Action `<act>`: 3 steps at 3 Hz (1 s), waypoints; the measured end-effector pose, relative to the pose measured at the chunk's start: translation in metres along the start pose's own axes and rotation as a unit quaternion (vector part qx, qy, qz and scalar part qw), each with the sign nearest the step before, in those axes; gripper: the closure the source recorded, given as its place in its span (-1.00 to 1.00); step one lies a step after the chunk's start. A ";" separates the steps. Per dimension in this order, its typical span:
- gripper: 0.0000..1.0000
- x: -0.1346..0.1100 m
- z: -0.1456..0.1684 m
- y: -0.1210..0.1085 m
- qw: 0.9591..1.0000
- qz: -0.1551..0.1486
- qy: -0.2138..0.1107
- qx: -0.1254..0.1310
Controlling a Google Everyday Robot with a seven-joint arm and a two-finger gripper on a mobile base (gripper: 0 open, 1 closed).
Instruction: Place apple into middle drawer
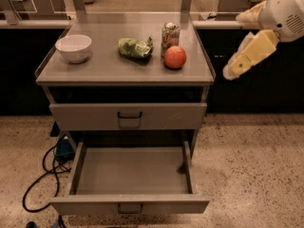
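1. Presently the apple (pixel 175 57) sits near the counter's (pixel 99 69) right edge, just beside a can (pixel 170 34).
2. Claw (pixel 247 58) hangs off the counter's right side; it is open.
3. Middle drawer (pixel 133 172) lies open below the counter; a glancing reach could topple the can or roll the apple off.

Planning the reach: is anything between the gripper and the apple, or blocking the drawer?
Nothing visible does. The gripper hangs right of the cabinet; the apple sits nearest that edge, the can behind it, and the middle drawer stands open.
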State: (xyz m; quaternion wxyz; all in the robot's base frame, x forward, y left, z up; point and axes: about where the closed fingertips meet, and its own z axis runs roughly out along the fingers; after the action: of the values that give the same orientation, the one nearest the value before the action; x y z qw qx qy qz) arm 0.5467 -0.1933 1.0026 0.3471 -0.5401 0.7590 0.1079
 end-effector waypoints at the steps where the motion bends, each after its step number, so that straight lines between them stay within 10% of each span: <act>1: -1.00 -0.032 0.022 -0.047 0.997 0.054 -0.048 0.037; 3: -1.00 -0.042 0.082 -0.121 0.980 0.182 0.024 0.082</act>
State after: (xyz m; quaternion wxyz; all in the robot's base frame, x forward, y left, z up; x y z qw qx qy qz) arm 0.6961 -0.1659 0.9951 0.3471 -0.3650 0.8588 0.0935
